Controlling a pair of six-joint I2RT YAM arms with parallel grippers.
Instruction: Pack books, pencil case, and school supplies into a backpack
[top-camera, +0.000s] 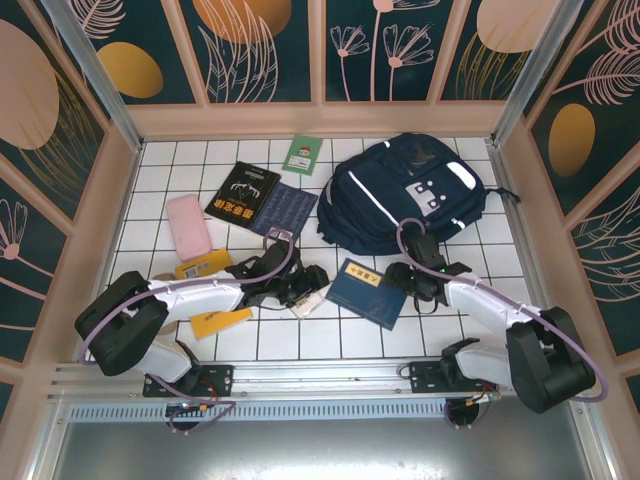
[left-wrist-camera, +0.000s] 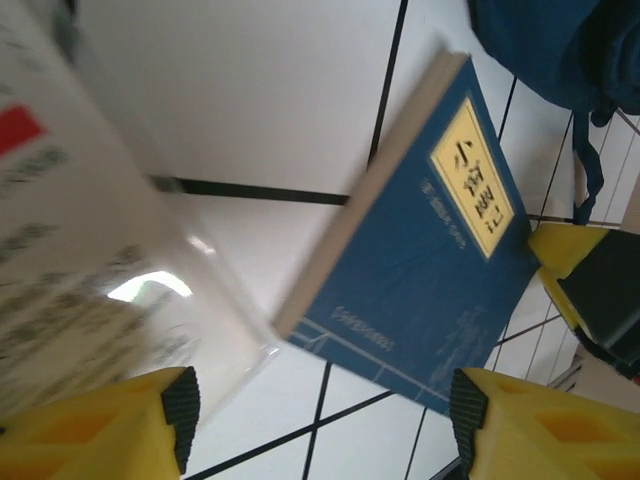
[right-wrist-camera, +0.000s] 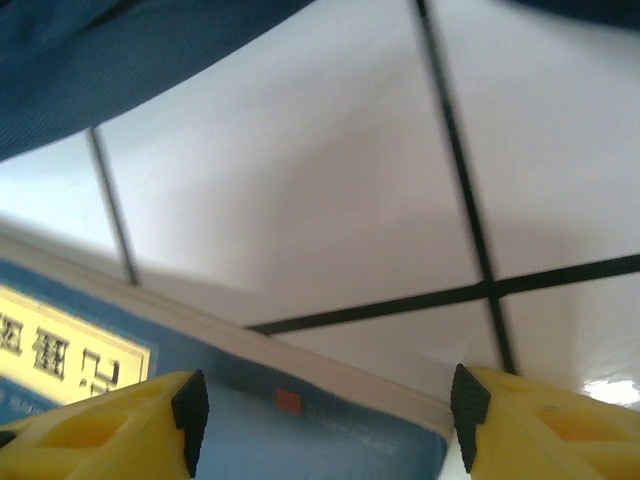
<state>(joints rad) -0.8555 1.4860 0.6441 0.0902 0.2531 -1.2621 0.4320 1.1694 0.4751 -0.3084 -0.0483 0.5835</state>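
From above, the backpack (top-camera: 365, 205) lies at the far right of the tiled table (top-camera: 250, 345). A navy book (top-camera: 368, 290) with a yellow label lies flat just in front of it, between the two arms. The left gripper (top-camera: 303, 288) hangs over a white packet (top-camera: 312, 304) left of that book, and the right gripper (top-camera: 410, 283) sits at the book's right edge. The pink pencil case (top-camera: 188, 226) lies well apart at the left.

On the left wrist camera, the left gripper (left-wrist-camera: 320, 430) has its yellow fingers spread wide and holds nothing. The blurred white packet (left-wrist-camera: 90, 250) lies to one side, the navy book (left-wrist-camera: 420, 260) to the other, and the backpack (left-wrist-camera: 540, 50) beyond.

On the right wrist camera, the right gripper (right-wrist-camera: 325, 430) stands with its jaws wide apart over a corner of the navy book (right-wrist-camera: 250, 420). Whether a finger touches it is hard to tell. The backpack (right-wrist-camera: 100, 60) fills the upper corner.
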